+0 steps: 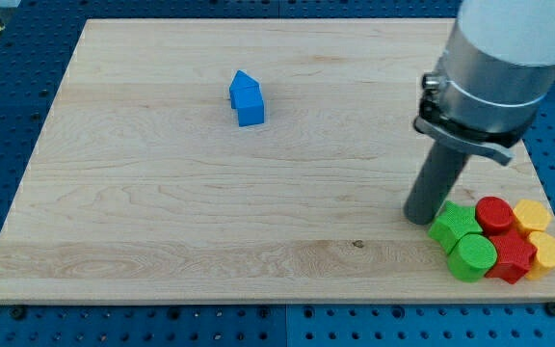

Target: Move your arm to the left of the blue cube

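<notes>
Two blue blocks stand together in the upper middle of the wooden board (162, 212): a blue cube (251, 111) with a blue wedge-topped block (243, 88) touching it just above. My tip (419, 218) is far to the view's right and lower down, at the end of the dark rod (435, 178). It rests just left of a cluster of blocks and touches or nearly touches a green block (453, 224). The tip is well apart from the blue cube.
The cluster at the lower right holds two green blocks, the second one (472, 256) lower down, two red blocks (494, 214) (512, 255) and two yellow blocks (531, 216) (547, 253). The arm's white body (509, 48) covers the board's upper right corner.
</notes>
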You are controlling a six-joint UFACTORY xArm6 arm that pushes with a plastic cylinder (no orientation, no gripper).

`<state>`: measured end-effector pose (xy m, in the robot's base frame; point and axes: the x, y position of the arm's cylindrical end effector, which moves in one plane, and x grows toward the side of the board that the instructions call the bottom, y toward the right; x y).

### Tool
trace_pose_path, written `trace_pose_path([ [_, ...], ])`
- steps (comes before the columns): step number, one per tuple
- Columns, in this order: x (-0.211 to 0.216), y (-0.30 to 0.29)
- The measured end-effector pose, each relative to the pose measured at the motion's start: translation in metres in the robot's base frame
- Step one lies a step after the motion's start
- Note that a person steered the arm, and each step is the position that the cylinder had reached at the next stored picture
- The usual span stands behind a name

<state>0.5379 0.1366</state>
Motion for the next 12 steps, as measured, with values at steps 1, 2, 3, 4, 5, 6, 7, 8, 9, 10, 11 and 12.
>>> trace_pose_path([
  [1,-0.005,-0.013],
  [2,-0.005,-0.028],
  [3,-0.006,-0.053],
  [4,-0.018,-0.087],
  [5,-0.042,-0.111],
  [6,-0.059,-0.122],
  [7,-0.062,-0.122],
  [8,-0.068,-0.131],
  [9,-0.076,-0.155],
  [10,-0.085,-0.188],
  [11,-0.100,-0.215],
  [12,-0.116,-0.233],
])
